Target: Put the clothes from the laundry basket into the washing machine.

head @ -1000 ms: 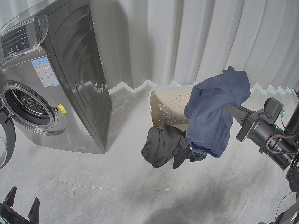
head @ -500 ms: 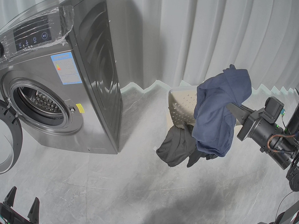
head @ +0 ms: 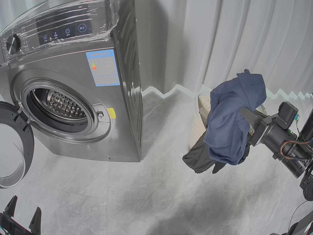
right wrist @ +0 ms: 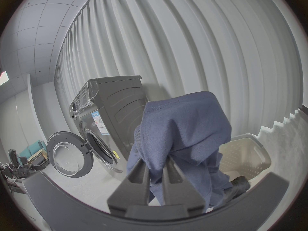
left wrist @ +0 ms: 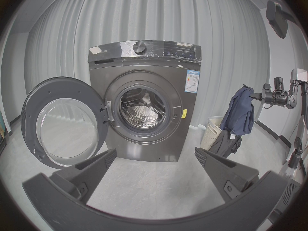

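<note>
Curtains (head: 228,33) hang behind washing machine (head: 125,115) on grey floor (head: 146,186).

Count: 1 washing machine (head: 81,98) with 1 door (head: 13,147), 1 dial (head: 12,44), 1 blue label (head: 102,67) and 1 yellow sticker (head: 111,113). 1 laundry basket (head: 199,121); 2 garments in total: 1 blue garment (head: 231,128), 1 dark grey garment (head: 199,157). 2 grippers: 1 left gripper (head: 25,203), 1 right gripper (head: 246,113).

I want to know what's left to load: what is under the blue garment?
A dark garment draped over the laundry basket rim. The blue garment, held by the right gripper, hides much of the basket's inside from the head view.
</note>
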Available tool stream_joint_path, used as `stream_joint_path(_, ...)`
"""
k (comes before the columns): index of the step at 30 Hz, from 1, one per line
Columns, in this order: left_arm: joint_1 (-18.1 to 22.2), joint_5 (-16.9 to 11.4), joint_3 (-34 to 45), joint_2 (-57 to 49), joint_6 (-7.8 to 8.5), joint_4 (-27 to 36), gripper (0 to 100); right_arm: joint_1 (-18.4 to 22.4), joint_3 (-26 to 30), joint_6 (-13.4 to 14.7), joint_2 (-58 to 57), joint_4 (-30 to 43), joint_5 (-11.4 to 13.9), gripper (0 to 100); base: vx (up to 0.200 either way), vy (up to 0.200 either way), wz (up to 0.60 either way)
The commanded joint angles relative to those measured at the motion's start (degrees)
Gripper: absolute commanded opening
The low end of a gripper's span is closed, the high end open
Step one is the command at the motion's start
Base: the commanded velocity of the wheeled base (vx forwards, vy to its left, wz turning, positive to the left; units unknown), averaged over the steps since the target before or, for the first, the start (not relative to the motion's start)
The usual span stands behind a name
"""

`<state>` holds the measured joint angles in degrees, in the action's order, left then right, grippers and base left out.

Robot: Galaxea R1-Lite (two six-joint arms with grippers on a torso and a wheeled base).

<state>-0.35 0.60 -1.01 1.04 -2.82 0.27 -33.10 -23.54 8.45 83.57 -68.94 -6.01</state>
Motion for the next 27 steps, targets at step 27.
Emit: stream_joint_path(27,-0.1,0.0,0.8,-0.6,0.00,0.0,100,0.5,-0.7,-0.1,-0.2,0.2,0.1,0,-0.059,0.096,0.00)
